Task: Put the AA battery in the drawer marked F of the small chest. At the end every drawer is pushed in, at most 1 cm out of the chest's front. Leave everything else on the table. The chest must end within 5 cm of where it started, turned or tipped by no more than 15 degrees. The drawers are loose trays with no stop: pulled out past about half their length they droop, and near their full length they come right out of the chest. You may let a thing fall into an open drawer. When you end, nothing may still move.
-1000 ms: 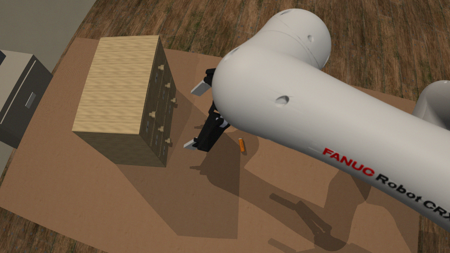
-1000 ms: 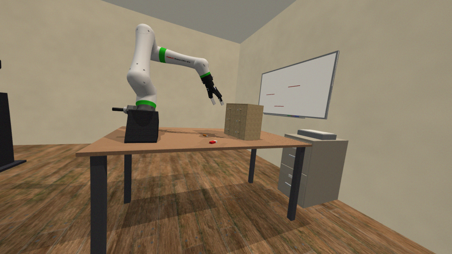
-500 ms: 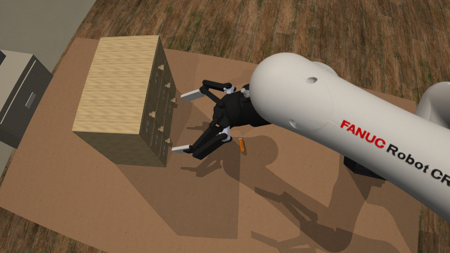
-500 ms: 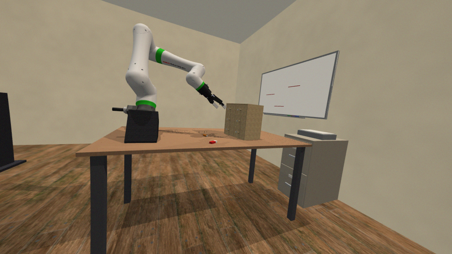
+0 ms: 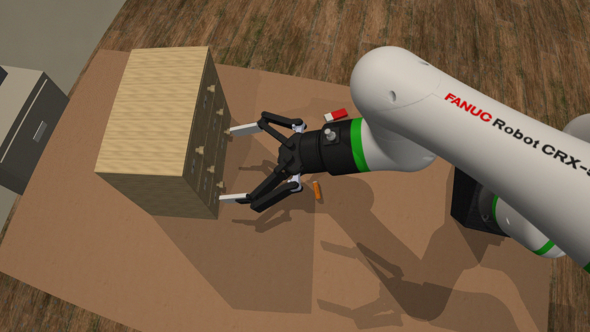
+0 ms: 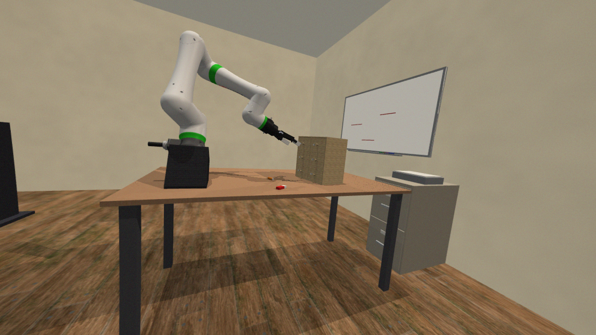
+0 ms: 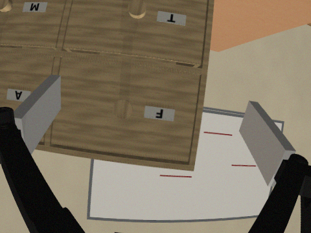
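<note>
Wrist: drawer A (image 7: 32, 126) partly hidden.

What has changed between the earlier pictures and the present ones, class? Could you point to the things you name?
The pincer (image 5: 239, 163) (image 6: 291, 143) (image 7: 154, 104) has swung from pointing steeply down to a flatter tilt and moved toward the front of the wooden chest (image 5: 152, 107) (image 6: 333, 160) (image 7: 94, 84). Nothing was taken hold of or let go; it stayed open. The chest, the orange battery (image 5: 316, 190) (image 6: 270, 178) and the red-and-white block (image 5: 335, 114) (image 6: 281, 187) stayed put.
</note>
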Robot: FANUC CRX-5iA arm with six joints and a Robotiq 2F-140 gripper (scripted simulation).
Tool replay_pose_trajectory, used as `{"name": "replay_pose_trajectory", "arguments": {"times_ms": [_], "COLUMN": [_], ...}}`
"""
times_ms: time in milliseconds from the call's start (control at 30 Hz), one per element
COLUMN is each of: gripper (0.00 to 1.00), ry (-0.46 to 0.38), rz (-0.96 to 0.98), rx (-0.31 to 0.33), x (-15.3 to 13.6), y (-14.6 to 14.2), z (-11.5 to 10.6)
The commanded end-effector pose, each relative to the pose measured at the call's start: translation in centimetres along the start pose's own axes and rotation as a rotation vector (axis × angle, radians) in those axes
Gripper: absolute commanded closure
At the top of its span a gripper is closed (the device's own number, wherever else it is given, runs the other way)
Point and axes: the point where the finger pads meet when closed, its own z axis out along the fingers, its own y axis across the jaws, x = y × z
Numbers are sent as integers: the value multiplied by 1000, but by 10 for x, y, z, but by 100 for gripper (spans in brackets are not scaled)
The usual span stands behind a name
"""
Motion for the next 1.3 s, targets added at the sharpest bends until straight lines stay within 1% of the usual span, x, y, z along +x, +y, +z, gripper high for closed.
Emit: {"name": "replay_pose_trajectory", "arguments": {"times_ms": [0,333,1267], "gripper": [0,0,0], "ry": [-67,-92,-93], "rz": [-5,-5,-5], "rx": [-22,-20,-20], "x": [6,6,6], "y": [2,2,2], "z": [5,7,7]}}
